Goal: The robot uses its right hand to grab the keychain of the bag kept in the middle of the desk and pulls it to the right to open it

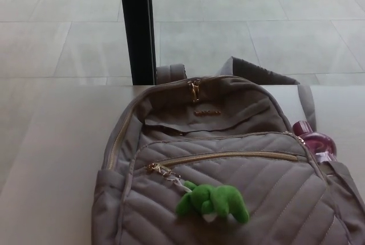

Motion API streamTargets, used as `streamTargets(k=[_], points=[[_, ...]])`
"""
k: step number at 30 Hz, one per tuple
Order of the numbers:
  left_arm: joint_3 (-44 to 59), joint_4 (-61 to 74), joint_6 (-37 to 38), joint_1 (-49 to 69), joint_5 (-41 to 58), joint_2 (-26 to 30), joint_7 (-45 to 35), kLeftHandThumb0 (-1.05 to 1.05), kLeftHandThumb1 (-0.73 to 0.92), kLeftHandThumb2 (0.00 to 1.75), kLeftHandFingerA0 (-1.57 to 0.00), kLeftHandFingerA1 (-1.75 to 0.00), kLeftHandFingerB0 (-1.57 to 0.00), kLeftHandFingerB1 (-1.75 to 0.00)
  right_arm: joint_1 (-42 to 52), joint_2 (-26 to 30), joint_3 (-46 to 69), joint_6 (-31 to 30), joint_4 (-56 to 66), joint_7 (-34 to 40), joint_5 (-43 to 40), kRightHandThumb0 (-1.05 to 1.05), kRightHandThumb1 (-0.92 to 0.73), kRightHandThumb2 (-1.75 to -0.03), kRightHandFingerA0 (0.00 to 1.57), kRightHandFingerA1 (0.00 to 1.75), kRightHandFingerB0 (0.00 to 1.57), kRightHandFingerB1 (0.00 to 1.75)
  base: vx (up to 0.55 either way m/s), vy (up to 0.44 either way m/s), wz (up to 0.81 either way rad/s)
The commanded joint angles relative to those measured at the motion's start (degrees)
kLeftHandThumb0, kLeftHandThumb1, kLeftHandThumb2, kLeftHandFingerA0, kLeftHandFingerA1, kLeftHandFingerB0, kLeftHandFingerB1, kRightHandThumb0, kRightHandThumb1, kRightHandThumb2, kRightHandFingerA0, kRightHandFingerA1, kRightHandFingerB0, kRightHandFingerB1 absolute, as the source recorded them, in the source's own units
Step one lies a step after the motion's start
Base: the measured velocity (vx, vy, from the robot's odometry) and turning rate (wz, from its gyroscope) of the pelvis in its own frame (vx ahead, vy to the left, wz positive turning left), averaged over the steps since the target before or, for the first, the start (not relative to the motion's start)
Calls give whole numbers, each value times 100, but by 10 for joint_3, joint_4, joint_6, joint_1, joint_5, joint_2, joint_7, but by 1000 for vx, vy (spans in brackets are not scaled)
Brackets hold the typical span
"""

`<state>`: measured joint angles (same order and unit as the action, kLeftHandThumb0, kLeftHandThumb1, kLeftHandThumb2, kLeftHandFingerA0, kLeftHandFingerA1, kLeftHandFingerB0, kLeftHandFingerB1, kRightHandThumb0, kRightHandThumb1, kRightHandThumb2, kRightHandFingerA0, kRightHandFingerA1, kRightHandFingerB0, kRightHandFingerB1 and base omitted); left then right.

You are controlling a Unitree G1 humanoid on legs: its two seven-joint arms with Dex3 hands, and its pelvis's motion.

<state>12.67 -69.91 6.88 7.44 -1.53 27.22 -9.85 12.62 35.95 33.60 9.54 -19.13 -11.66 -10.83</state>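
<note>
A grey quilted backpack [228, 188] lies flat on the pale desk [57, 159], filling the lower middle of the head view. Its front pocket has a gold zipper [228, 156] running left to right, shut, with the pull [154, 168] at the left end. A green plush keychain [212, 202] hangs from that pull by a short chain and rests on the pocket. Neither of my hands shows in this view.
A pink bottle [315, 141] sticks out of the bag's right side pocket. A black post [137, 28] stands behind the desk's far edge, over a tiled floor [256, 23]. The bag's top handle [171, 73] and a strap [305, 103] lie toward the far edge.
</note>
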Motion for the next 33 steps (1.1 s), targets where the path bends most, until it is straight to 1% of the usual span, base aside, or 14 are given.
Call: streamTargets(k=[1,2,3,4,8,9,10,13,14,17,20,21,25,33], points=[[8,-8,23,-5,14,11,-19,-61,54,92,-52,-67,-37,-53,-156,25,-175,-214,508,9,-143,-68,-45,-81,33,55,12,41,0,0,0],[9,-6,23,-5,15,10,-18,-61,68,61,-57,-60,-44,-39,-168,20,-200,-215,524,1,-122,-71,-46,-81,35,56,15,41,0,0,0],[7,-6,25,-4,13,10,-18,-62,54,92,-53,-67,-38,-53,-172,13,-218,-213,535,-5,-108,-74,-47,-82,38,58,17,41,0,0,0],[7,-7,24,-5,13,9,-18,-60,67,61,-57,-60,-43,-39,-173,6,-238,-217,546,-8,-98,-69,-56,-58,43,50,24,30,0,0,0],[7,-12,24,-10,12,9,-15,-61,67,61,-58,-58,-46,-40,-186,-22,-292,-235,567,-18,-64,-70,-57,-58,46,51,24,30,0,0,0],[10,-11,20,-12,15,7,-16,-60,67,60,-58,-60,-48,-40,-188,-32,-309,-238,567,-22,-53,-83,-50,-83,44,57,22,41,0,0,0],[12,-9,15,-15,18,5,-15,-59,67,60,-57,-61,-48,-41,-190,-46,-337,-232,561,-32,-25,-70,-55,-58,49,53,29,30,0,0,0],[12,-6,14,-15,19,5,-12,-58,68,61,-56,-60,-47,-41,-197,-59,-364,-233,552,-42,0,-67,-53,-57,50,54,32,31,0,0,0],[8,-7,22,-14,14,8,-15,-59,68,61,-54,-55,-46,-39,-202,-75,-382,-228,537,-43,12,-73,-44,-82,51,65,30,44,0,0,0],[5,-5,29,-11,11,10,-19,-59,69,61,-51,-53,-45,-39,-204,-81,-394,-242,537,-38,20,-74,-44,-82,52,66,32,45,0,0,0],[7,-8,44,-9,13,13,-31,-61,69,61,-48,-52,-44,-40,-211,-86,-422,-260,532,-40,36,-67,-44,-81,57,66,37,47,0,0,0],[12,-6,41,-9,19,12,-33,-60,68,61,-48,-53,-44,-40,-212,-86,-427,-255,530,-42,40,-57,-53,-57,61,62,42,38,0,0,0],[12,-12,47,-9,17,13,-36,-63,68,60,-50,-55,-46,-41,-219,-84,-456,-263,535,-39,73,-55,-54,-57,61,63,49,39,0,0,0],[8,-12,53,-8,10,13,-29,-65,69,61,-55,-58,-45,-40,-227,-61,-468,-269,531,-45,109,-56,-57,-57,64,67,49,40,0,0,0]])
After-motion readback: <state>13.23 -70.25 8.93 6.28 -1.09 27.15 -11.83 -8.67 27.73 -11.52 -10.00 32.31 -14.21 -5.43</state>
